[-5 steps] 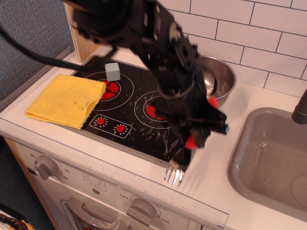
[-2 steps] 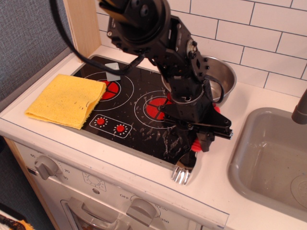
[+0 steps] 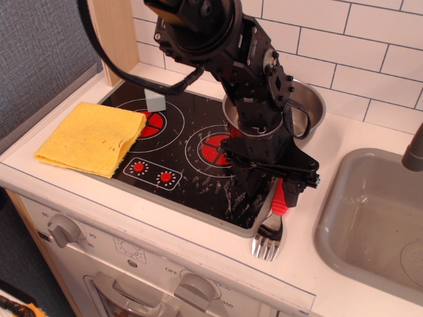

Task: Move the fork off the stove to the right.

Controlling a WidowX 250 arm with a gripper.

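Counter (image 3: 357, 142): one fork (image 3: 272, 228), one stove (image 3: 178, 148).

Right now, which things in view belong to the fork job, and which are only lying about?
For the job: fork, stove, gripper over the fork's red handle.

Lying about: yellow cloth, grey block, metal bowl, sink.

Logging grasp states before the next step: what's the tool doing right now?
Tool: closed on the red-handled, silver-tined toy fork, tines pointing down at the white counter beside the stove.
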